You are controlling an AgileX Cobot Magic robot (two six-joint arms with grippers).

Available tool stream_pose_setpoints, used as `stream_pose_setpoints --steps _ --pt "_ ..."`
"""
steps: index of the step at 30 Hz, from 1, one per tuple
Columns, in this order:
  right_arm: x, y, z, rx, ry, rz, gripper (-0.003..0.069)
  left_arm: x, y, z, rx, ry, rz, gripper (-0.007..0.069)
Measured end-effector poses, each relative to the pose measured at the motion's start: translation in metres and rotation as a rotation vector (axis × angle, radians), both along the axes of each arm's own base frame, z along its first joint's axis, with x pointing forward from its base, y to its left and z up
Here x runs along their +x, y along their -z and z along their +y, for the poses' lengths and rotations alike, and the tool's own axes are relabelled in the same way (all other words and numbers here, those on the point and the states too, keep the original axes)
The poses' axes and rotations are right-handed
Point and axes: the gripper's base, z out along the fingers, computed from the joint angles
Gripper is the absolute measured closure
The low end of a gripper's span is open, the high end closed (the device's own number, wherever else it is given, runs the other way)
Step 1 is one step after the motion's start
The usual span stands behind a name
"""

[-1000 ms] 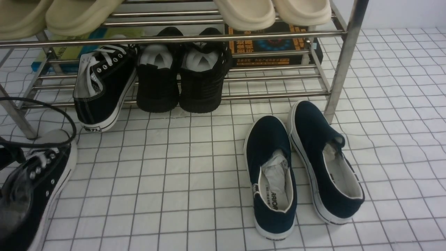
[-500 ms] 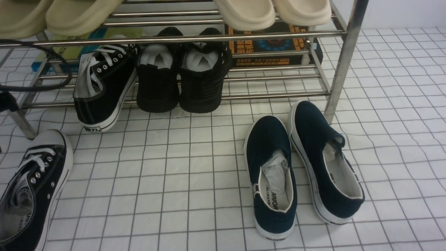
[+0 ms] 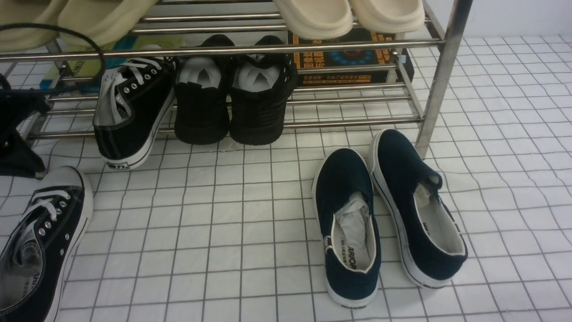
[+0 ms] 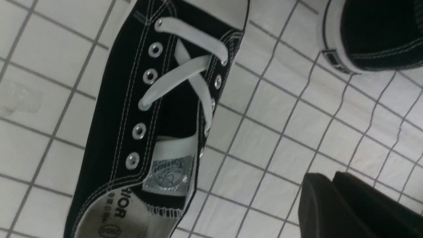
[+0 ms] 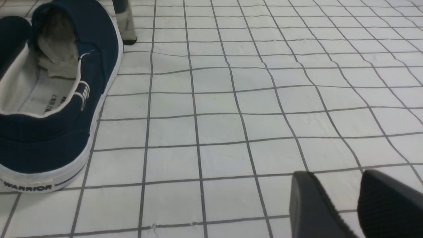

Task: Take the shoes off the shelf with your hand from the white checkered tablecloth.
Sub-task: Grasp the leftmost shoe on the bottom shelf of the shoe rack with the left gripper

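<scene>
One black lace-up sneaker [image 3: 42,241] [image 4: 158,109] lies free on the white checkered tablecloth [image 3: 250,223] at the front left. Its mate [image 3: 129,107] [image 4: 380,36] leans on the low tier of the chrome shelf [image 3: 357,43], heel hanging over the front bar. My left gripper [image 3: 20,152] [image 4: 330,180] hovers at the far left between the two sneakers, jaws pressed together and holding nothing. In the right wrist view my right gripper [image 5: 333,175] stands open low over bare cloth, beside a navy slip-on [image 5: 56,99].
Two all-black knit shoes [image 3: 232,94] sit on the low tier right of the leaning sneaker. Beige slippers [image 3: 348,15] rest on the upper tier. A navy slip-on pair [image 3: 384,210] lies on the cloth by the shelf's right leg [image 3: 440,85]. Boxes [image 3: 348,62] stand behind the shelf.
My left gripper has let go of the sneaker at the front left, risen and moved towards the shelf's left leg. That sneaker now lies still on the cloth.
</scene>
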Motion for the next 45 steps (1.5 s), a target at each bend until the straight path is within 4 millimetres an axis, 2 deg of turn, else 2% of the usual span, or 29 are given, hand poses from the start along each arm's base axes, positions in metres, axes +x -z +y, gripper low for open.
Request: stream_pose_setpoints --steps 1,2,4,8,9,11,15,22,28,30,34,42,44,45 --pt "0.0 0.0 0.0 0.0 0.0 0.0 0.0421 0.004 0.0 0.0 -0.01 -0.001 -0.002 0.0476" --pt "0.0 0.0 0.0 0.0 0.0 0.0 0.0421 0.004 0.0 0.0 -0.012 -0.001 -0.002 0.047" --pt "0.0 0.0 0.0 0.0 0.0 0.0 0.0421 0.015 0.001 0.002 -0.031 -0.003 -0.001 0.0379" --pt "0.0 0.0 0.0 0.0 0.0 0.0 0.0421 0.038 0.006 0.007 -0.044 -0.023 -0.031 0.0265" --pt "0.0 0.0 0.0 0.0 0.0 0.0 0.0421 0.039 0.005 0.007 -0.045 -0.024 -0.037 0.0265" --pt "0.0 0.0 0.0 0.0 0.0 0.0 0.0421 0.054 0.011 0.009 -0.071 -0.035 -0.057 0.0228" --pt "0.0 0.0 0.0 0.0 0.0 0.0 0.0421 0.074 0.027 0.008 -0.136 -0.016 -0.072 0.0214" --pt "0.0 0.0 0.0 0.0 0.0 0.0 0.0421 0.093 0.049 0.007 -0.193 -0.023 -0.098 0.0214" --pt "0.0 0.0 0.0 0.0 0.0 0.0 0.0421 0.104 0.049 -0.013 -0.143 0.029 -0.175 0.0214" --pt "0.0 0.0 0.0 0.0 0.0 0.0 0.0421 0.11 0.048 -0.027 -0.097 0.069 -0.223 0.0214" --pt "0.0 0.0 0.0 0.0 0.0 0.0 0.0421 0.115 0.052 -0.029 -0.046 0.085 -0.244 0.0228" --pt "0.0 0.0 0.0 0.0 0.0 0.0 0.0421 0.121 0.072 -0.026 0.041 0.131 -0.19 0.0329" --pt "0.0 0.0 0.0 0.0 0.0 0.0 0.0421 0.121 0.074 -0.026 0.044 0.135 -0.184 0.0372" --pt "0.0 0.0 0.0 0.0 0.0 0.0 0.0421 0.12 0.074 -0.026 0.048 0.142 -0.175 0.044"
